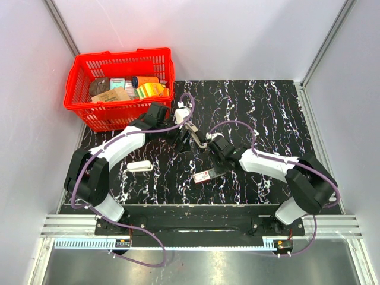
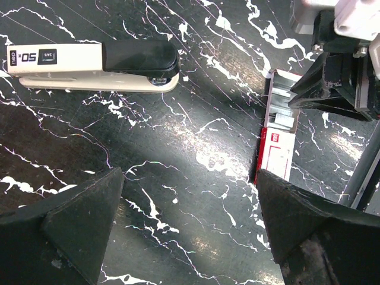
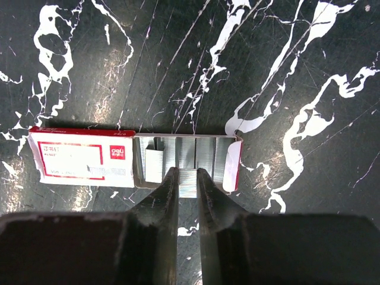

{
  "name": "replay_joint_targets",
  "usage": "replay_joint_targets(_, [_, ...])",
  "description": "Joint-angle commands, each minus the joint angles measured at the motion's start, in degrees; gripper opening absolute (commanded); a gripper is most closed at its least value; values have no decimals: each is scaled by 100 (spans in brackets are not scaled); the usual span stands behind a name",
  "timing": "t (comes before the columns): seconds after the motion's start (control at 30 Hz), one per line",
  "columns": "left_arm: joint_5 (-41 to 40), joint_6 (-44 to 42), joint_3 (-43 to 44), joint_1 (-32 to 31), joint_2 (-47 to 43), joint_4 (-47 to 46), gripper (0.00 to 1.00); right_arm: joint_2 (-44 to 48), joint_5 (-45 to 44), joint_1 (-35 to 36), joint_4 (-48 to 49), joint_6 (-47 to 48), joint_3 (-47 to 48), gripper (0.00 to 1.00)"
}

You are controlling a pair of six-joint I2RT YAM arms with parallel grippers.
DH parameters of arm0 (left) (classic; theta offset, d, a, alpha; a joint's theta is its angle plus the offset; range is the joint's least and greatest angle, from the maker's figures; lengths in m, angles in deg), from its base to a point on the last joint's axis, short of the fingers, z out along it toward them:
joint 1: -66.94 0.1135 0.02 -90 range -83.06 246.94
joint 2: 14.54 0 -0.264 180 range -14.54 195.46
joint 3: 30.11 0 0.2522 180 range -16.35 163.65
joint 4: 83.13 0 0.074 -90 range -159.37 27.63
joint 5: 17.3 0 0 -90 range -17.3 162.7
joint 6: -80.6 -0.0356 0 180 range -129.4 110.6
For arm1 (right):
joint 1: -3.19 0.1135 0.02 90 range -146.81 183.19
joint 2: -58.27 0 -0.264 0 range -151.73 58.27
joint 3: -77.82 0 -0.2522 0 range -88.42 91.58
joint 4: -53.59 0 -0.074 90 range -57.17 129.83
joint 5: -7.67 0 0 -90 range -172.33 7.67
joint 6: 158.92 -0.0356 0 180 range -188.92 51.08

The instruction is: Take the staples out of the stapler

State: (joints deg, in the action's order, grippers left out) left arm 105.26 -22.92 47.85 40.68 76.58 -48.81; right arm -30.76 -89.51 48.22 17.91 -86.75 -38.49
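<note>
Status: my right gripper (image 3: 188, 173) is pinched down narrow on a short staple strip (image 3: 189, 189), holding it at the near lip of the open tray (image 3: 233, 166) of the staple box (image 3: 80, 157); other strips (image 3: 155, 161) lie in that tray. My left gripper (image 2: 189, 175) is spread wide and empty, hovering over bare tabletop between the white oblong piece (image 2: 59, 65) and the box.

Stapler (image 1: 196, 135) — my left wrist view shows it clearly, cream with a black top, just beyond the box, between my two wrists; it is closed, I can't tell whether anything is left inside, and my left fingers aren't touching it.

My read: the unload is at the deposit step — strip out of the stapler, meant for the tray, not released yet.

Next move calls for: strip square to the tray and low over it; open only slightly so it drops flat rather than flipping; back out along the finger axis so the pads don't drag the strip or nudge the light box. Then a check of the stapler channel; if staples remain, left pins the body while right pulls.
</note>
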Motion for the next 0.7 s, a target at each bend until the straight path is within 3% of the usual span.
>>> replay_joint_targets(0.0, [155,-19,-13,25,-260,-263,99,-79,-178,49,214,69,236,20])
replay_joint_targets(0.37, [155,-37,-48,25,-331,-263,99,-97,-126,49,205,16,236,33])
replay_joint_targets(0.67, [190,-230,-13,25,-296,-122,99,579,-82,-30,-6,-142,438,31])
